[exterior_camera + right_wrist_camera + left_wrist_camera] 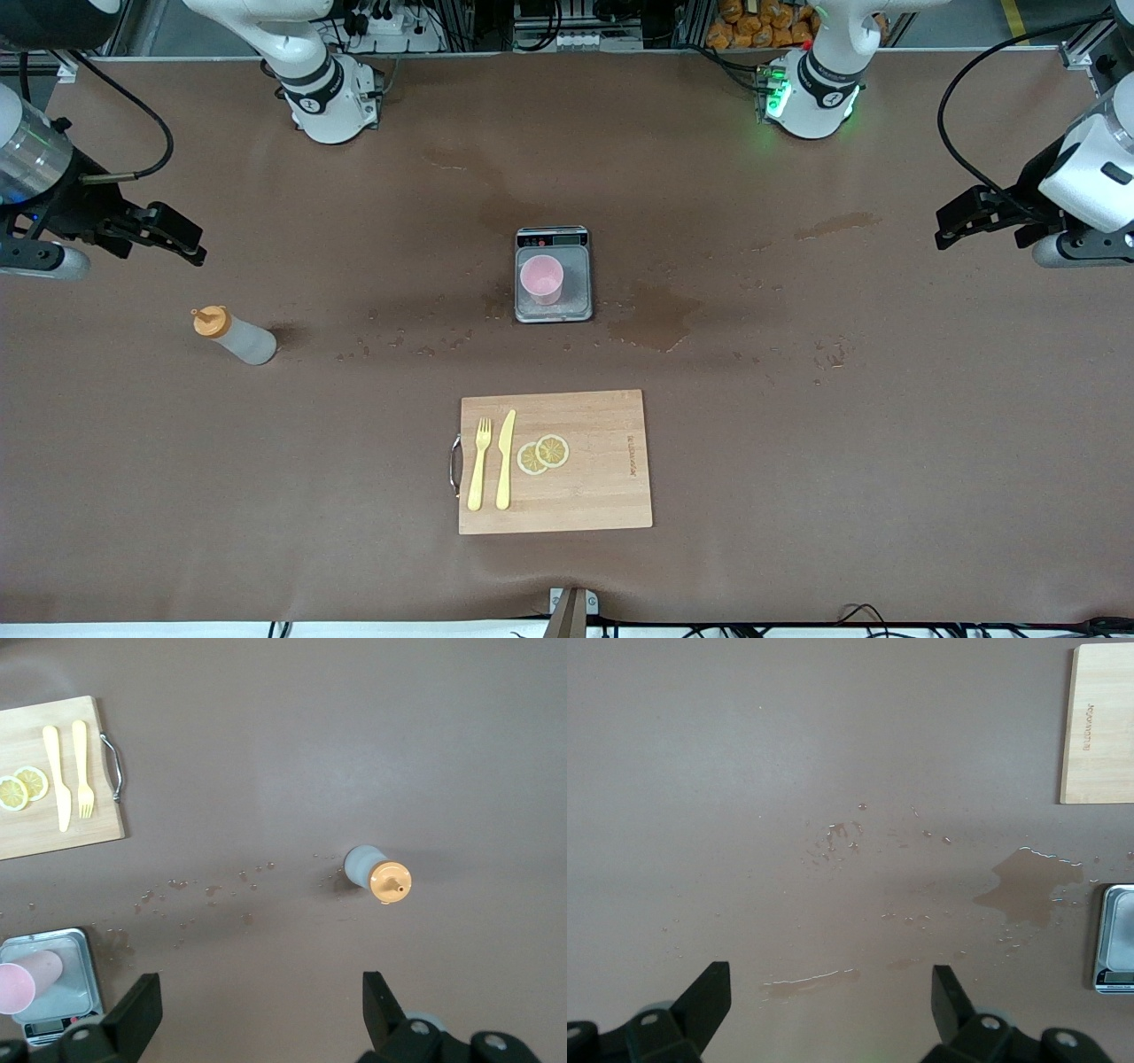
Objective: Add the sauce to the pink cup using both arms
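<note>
Front view: the pink cup (541,278) stands upright on the grey scale (554,275) at mid-table. The sauce bottle (234,335) stands on the table toward the right arm's end, well apart from the scale and slightly nearer to the camera than it, orange cap on. A wooden cutting board (555,462) lies nearer to the camera than the scale; it carries a yellow fork (479,463), a yellow knife (505,459) and two lemon slices (543,454). Wet patches (656,317) mark the table beside the scale. The right gripper (182,241) hangs in the air at the right arm's end of the table, over bare surface, empty. The left gripper (961,223) hangs at the left arm's end, well apart from the scale, also empty

Left wrist view: the left gripper (830,1001) has its jaws spread wide with nothing between them. Below it lie bare table and a wet patch (1028,886); a corner of the scale (1116,939) and an edge of the cutting board (1099,722) show

Right wrist view: the right gripper (261,1010) has its jaws spread wide, holding nothing. The sauce bottle (378,873) stands on the table, clear of the fingers. The pink cup (22,979) sits on the scale (75,992), and the cutting board (58,819) with fork (83,771), knife (58,780) and lemon slices (22,787) is near the scale
</note>
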`<state>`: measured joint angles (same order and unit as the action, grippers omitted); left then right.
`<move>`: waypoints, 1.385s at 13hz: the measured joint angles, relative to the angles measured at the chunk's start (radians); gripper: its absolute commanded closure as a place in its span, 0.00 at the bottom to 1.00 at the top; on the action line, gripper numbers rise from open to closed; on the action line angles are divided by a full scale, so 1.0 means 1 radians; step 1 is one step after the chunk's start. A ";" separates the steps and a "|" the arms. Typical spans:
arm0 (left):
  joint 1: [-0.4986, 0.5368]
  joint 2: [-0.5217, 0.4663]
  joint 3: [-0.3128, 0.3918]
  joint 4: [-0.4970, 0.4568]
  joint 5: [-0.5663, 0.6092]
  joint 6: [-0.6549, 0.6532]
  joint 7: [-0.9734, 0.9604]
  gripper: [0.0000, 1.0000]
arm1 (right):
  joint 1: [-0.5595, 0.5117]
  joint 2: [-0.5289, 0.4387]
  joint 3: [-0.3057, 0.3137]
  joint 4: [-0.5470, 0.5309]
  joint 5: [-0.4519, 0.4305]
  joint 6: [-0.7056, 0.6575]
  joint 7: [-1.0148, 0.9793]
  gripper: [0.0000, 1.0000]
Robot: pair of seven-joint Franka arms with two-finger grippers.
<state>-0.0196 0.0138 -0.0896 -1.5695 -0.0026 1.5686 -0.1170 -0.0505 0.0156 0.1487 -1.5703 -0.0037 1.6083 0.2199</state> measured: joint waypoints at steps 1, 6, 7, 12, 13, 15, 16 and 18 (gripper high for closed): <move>0.000 0.000 0.000 0.000 0.000 0.000 0.000 0.00 | 0.000 -0.001 0.000 0.000 -0.007 0.003 -0.002 0.00; 0.000 0.000 -0.001 -0.002 0.000 0.000 0.000 0.00 | 0.001 -0.006 0.003 0.000 -0.045 0.009 -0.010 0.00; -0.001 0.000 -0.002 -0.002 0.000 0.000 0.000 0.00 | 0.001 -0.006 0.002 0.000 -0.046 0.009 -0.010 0.00; -0.005 0.000 -0.015 -0.003 0.000 -0.008 0.000 0.00 | 0.001 -0.007 0.003 0.000 -0.047 0.009 -0.011 0.00; -0.006 0.000 -0.018 -0.003 0.000 -0.008 0.000 0.00 | 0.001 -0.007 0.003 0.000 -0.047 0.009 -0.011 0.00; -0.003 0.000 -0.018 -0.001 0.000 -0.008 0.000 0.00 | 0.001 -0.007 0.003 0.000 -0.047 0.009 -0.011 0.00; -0.001 0.000 -0.015 0.004 0.000 -0.008 0.000 0.00 | 0.001 -0.007 0.003 0.000 -0.047 0.009 -0.011 0.00; 0.003 0.000 -0.010 0.017 0.000 -0.008 0.000 0.00 | 0.001 -0.007 0.002 0.000 -0.048 0.009 -0.011 0.00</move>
